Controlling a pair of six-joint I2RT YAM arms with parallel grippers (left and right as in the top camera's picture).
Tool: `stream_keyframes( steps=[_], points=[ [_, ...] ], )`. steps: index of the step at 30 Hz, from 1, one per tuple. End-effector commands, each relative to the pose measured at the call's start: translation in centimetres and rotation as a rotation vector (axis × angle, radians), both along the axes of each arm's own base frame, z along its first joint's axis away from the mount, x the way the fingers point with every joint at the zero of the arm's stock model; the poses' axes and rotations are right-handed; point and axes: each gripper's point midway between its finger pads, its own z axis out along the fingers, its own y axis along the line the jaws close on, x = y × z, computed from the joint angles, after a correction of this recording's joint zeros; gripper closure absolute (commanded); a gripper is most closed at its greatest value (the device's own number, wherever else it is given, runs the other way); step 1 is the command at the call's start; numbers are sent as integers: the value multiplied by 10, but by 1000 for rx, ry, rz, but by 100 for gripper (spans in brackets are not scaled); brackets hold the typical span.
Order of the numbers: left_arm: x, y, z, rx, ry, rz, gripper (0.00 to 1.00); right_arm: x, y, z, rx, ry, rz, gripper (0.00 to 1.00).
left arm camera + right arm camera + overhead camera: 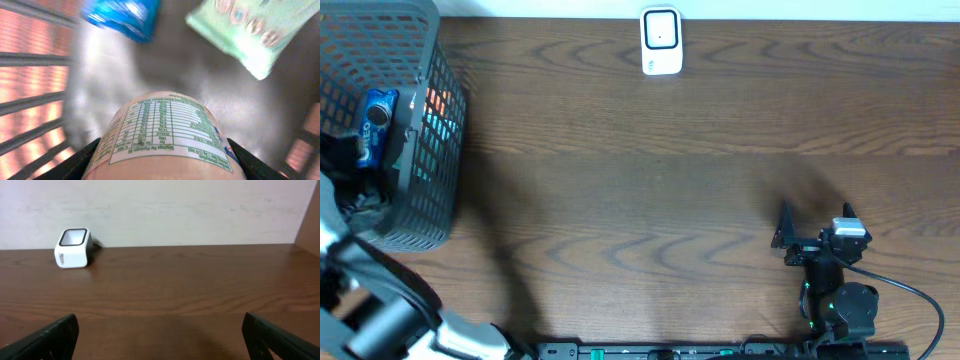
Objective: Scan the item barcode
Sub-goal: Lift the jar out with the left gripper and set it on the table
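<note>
Dark wood table stretches under my cameras, with the white scanner at its far edge. My left gripper is down in the mesh basket, jaws bracketing a round labelled pack; I cannot tell whether they pinch it. My right gripper hangs spread wide, empty.

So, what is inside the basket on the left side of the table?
The basket holds a blue packet, a pale green packet and a round container with a nutrition label, between the fingers of the left gripper. The container hides whatever lies under it.
</note>
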Motion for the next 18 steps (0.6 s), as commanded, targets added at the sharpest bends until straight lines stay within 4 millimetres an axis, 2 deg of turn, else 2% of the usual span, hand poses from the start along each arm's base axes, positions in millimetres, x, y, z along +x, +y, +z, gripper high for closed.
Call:
stream_keyframes(
  steps=[1, 2, 6, 11, 15, 17, 18],
  points=[
    [2, 4, 64, 112, -137, 64, 34, 0, -1, -1, -8, 1, -2, 1],
    [3, 2, 93, 149, -221, 104, 34, 0, -1, -1, -8, 1, -2, 1],
    [18, -42, 161, 127, -472, -16, 34, 0, -1, -1, -8, 1, -2, 1],
    [34, -122, 254, 109, -809, -230, 34, 0, -1, -1, -8, 1, -2, 1],
    [39, -184, 313, 60, -1026, -334, 34, 0, -1, -1, -8, 1, -2, 1],
    [43, -221, 330, -20, -1096, -388, 34, 0, -1, -1, -8, 1, -2, 1],
    [45, -234, 332, -50, -1105, -413, 34, 0, -1, -1, -8, 1, -2, 1]
  ],
)
